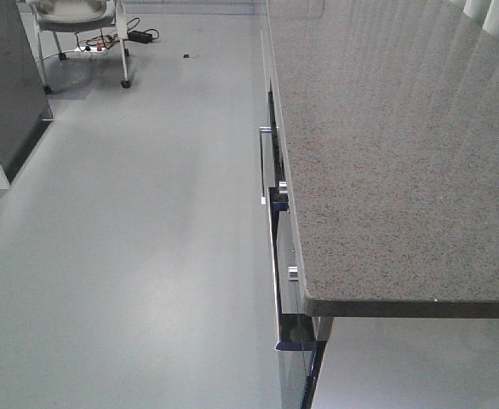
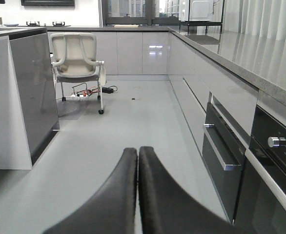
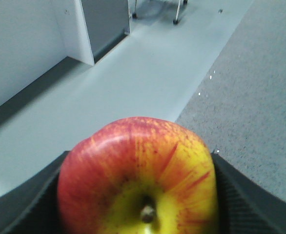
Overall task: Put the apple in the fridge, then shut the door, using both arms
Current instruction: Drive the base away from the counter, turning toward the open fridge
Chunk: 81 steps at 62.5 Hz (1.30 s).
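Note:
The apple [image 3: 133, 161], red with a yellow patch round its stem, fills the bottom of the right wrist view, stem end facing the camera. My right gripper [image 3: 139, 197] is shut on it, one dark finger [image 3: 26, 204] pressing each side. It hangs over the edge of a speckled countertop [image 3: 250, 97]. My left gripper [image 2: 137, 156] is shut with nothing between its black fingers and points along the floor of the kitchen aisle. The fridge and its door are out of view.
The long speckled grey countertop [image 1: 386, 153] runs along the right, with dark oven fronts and metal handles [image 2: 223, 156] below it. A dark grey counter block [image 2: 33, 87] stands at the left. A white wheeled chair [image 2: 77, 58] and floor cables [image 2: 87, 93] lie ahead.

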Available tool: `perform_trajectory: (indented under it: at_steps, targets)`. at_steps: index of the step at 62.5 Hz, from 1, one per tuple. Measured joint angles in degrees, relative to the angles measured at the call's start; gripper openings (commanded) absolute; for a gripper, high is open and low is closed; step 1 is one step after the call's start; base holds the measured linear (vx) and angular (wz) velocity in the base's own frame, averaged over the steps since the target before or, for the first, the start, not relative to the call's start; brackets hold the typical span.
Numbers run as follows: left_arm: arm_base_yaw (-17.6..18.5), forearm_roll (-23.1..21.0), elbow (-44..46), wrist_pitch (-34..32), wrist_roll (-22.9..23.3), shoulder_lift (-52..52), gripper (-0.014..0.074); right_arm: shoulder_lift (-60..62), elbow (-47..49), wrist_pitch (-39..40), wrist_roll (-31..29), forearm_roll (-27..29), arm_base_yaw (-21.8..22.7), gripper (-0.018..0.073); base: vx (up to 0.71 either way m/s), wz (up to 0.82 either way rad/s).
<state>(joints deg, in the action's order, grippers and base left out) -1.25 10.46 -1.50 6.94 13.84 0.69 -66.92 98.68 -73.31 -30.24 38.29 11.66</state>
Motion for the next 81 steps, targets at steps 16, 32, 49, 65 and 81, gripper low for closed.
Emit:
perform_trajectory:
  at_steps: [16, 32, 49, 65, 81]
  targets:
    - [0.0, 0.0, 0.0, 0.0, 0.0, 0.0, -0.0006, 4.8, 0.0, -0.4, 0.0, 0.2, 0.0, -0.0006, 0.0, 0.0]
    - [0.0, 0.0, 0.0, 0.0, 0.0, 0.0, -0.0006, 5.9, 0.0, -0.7, 0.0, 0.3, 0.0, -0.0006, 0.0, 0.0]
    - [0.0, 0.0, 0.0, 0.0, 0.0, 0.0, -0.0006, 5.9, 0.0, -0.7, 0.0, 0.4, 0.0, -0.0006, 0.0, 0.0]
    - [0.0, 0.0, 0.0, 0.0, 0.0, 0.0, -0.0006, 5.9, 0.0, -0.7, 0.0, 0.4, 0.0, -0.0006, 0.0, 0.0]
    - [0.0, 0.0, 0.0, 0.0, 0.0, 0.0, -0.0006, 5.9, 0.0, -0.7, 0.0, 0.4, 0.0, -0.0006, 0.0, 0.0]
